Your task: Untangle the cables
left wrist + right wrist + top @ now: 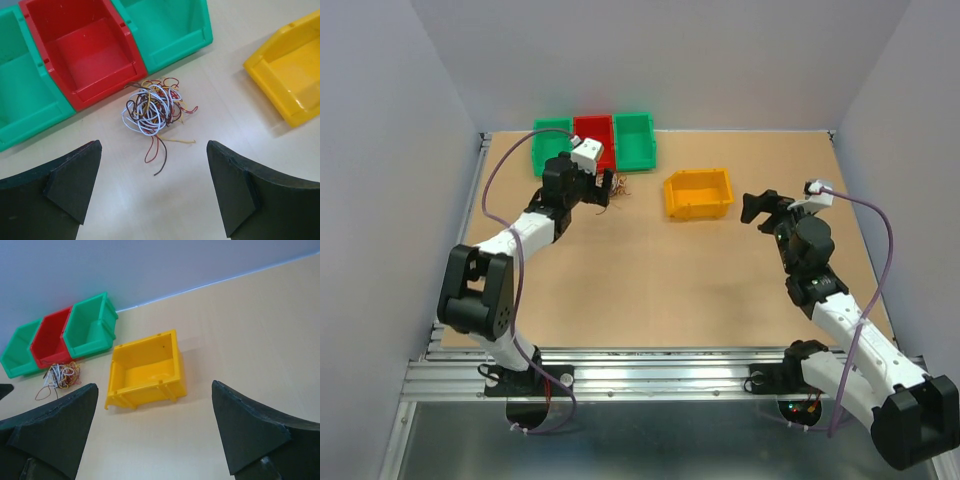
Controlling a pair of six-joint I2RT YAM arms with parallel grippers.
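Note:
The cables (pixel 152 109) are one tangled clump of thin white, red, yellow and dark wires on the table, just in front of the red bin (pixel 85 52). They show faintly in the top view (pixel 619 189) and small in the right wrist view (pixel 62 376). My left gripper (pixel 154 192) is open and empty, hovering just short of the clump. My right gripper (pixel 155 432) is open and empty, to the right of the yellow bin (pixel 147 369), far from the cables.
A row of green (pixel 551 147), red (pixel 594 140) and green (pixel 634 140) bins stands at the back. A yellow bin (pixel 699 193) sits mid-table between the arms. Grey walls enclose the table.

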